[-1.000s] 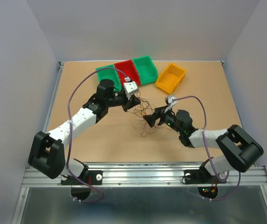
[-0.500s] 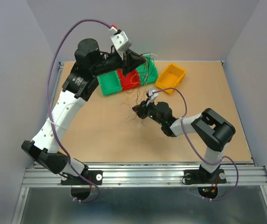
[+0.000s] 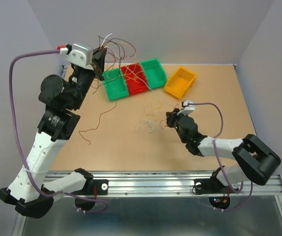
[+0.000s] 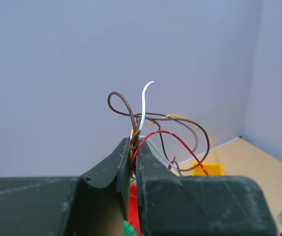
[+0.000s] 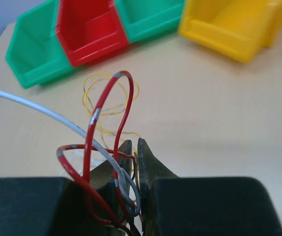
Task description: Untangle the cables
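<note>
with left gripper (image 4: 133, 147) high and right gripper (image 5: 135, 147) low, both pinching cables (image 4: 135, 133), could tighten knots or lose thin strands if pulled apart hard.

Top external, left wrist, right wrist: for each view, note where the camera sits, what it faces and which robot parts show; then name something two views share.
Top external: above and behind the robot, looking down on the table; both arms show, left gripper raised, right gripper low.
Left wrist: on the raised arm, facing the wall; its fingers pinch cables.
Right wrist: low over the table, facing the bins; its fingers close on cables.
Shared: all three show the yellow bin.
</note>
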`<control>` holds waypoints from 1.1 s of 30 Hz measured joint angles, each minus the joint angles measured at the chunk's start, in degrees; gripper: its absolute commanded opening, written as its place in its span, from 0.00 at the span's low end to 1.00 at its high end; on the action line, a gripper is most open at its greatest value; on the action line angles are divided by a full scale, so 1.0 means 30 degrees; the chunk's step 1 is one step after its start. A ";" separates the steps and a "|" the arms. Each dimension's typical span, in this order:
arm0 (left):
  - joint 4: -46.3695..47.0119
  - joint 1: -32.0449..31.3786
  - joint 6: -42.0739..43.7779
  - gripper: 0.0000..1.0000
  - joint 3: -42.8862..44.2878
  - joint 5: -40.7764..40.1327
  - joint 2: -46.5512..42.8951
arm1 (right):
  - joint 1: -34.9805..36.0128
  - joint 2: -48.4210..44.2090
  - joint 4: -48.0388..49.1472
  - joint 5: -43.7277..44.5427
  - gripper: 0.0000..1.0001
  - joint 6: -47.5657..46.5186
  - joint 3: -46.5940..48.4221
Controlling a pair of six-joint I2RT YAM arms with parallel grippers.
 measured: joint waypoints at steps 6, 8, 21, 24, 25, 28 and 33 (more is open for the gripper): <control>0.2273 0.0087 0.1027 0.00 -0.5872 -0.0568 -0.2033 | -0.0022 -0.5931 -0.3745 0.5005 0.67 0.1144 -0.1967; 0.2455 0.0124 0.0998 0.00 -0.7439 0.0495 -0.2098 | -0.0022 -0.7956 -0.4714 0.5697 0.87 0.1151 -0.2579; 0.4357 0.0109 0.0663 0.00 -1.2422 0.6091 -0.1428 | -0.0015 -1.1788 -0.9588 0.1909 1.00 -0.3614 -0.0102; 0.5625 0.0109 0.0495 0.00 -1.3355 0.6528 -0.1654 | -0.0015 -1.0098 -1.0061 0.0080 0.98 -0.5078 0.2244; 0.6142 0.0109 0.0386 0.00 -1.3850 0.6623 -0.1807 | -0.0051 -0.9173 -1.0615 -0.0874 0.96 -0.5858 0.3614; 0.6943 0.0109 0.0095 0.00 -1.4921 0.6761 -0.2193 | -0.0029 -0.6645 -1.1264 -0.3614 0.90 -0.7344 0.6987; 0.7614 0.0109 -0.0160 0.00 -1.5023 0.6841 -0.2157 | -0.0007 -0.3949 -1.1701 -0.7096 0.77 -0.9282 0.9384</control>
